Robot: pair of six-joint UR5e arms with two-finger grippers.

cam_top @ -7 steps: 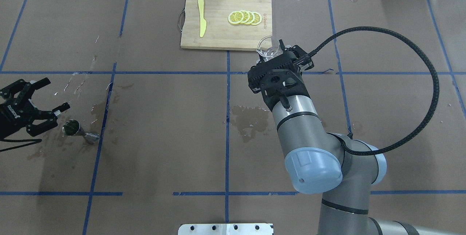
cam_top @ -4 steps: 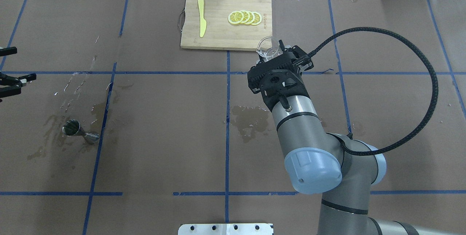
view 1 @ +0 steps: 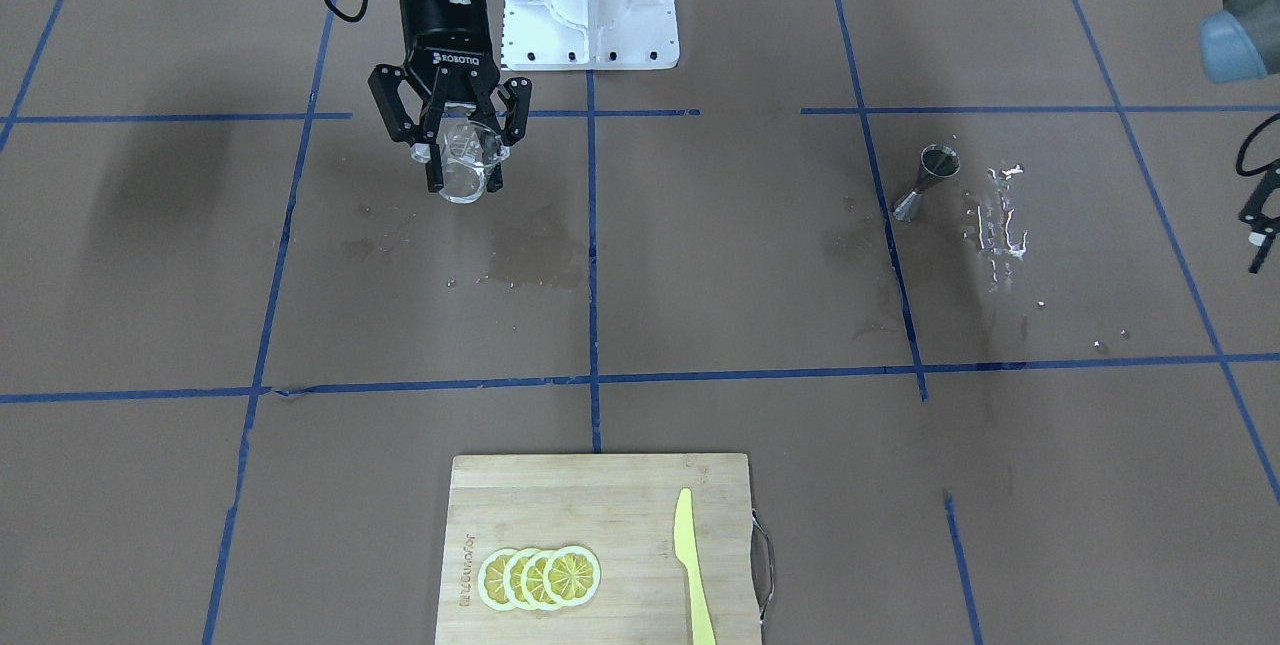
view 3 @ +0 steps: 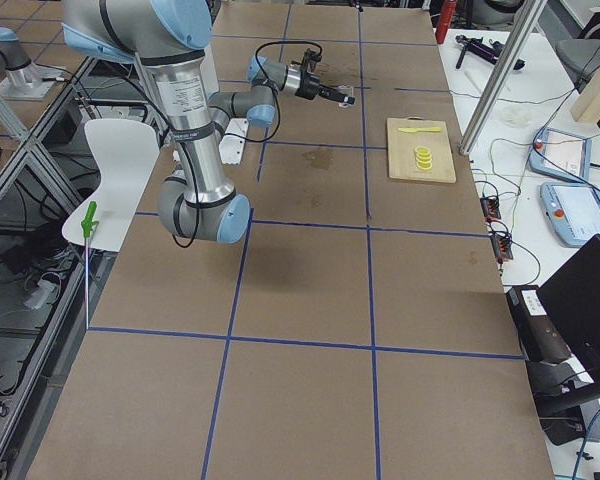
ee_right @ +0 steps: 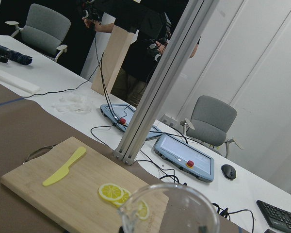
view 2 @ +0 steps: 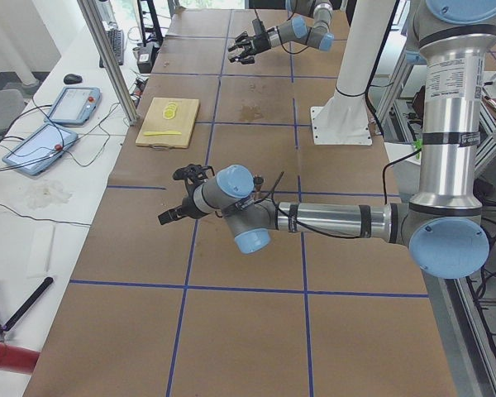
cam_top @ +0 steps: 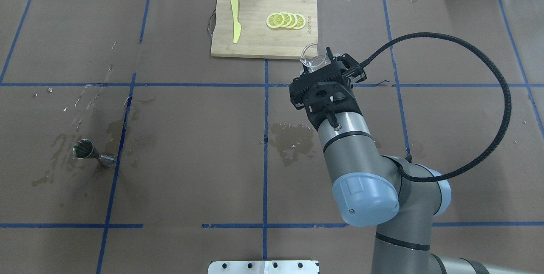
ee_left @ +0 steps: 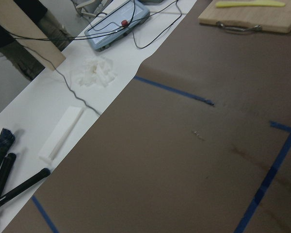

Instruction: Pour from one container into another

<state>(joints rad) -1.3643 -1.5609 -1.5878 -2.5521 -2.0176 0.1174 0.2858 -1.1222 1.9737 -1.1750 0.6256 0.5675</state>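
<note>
Black right gripper [view 1: 462, 153] is clamping the clear glass [view 1: 466, 170] aloft, near the cutting board [cam_top: 255, 38]. The steel jigger [cam_top: 91, 153] is sitting well apart amid wet patches [cam_top: 57, 146]. The left gripper [view 2: 175, 198] opening is unclear. Risk, as I am judging it: any liquid sloshing on the long carry, and the narrow mouth overflowing.

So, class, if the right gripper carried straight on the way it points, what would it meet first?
Probably the wooden cutting board, near its lemon slices. The right gripper, holding the clear glass, may pass above it; height unclear.

Bamboo cutting board [cam_top: 259, 40], lemon slices [cam_top: 285, 20], yellow knife [cam_top: 235, 20], seemingly wet stains [cam_top: 293, 140]
</note>
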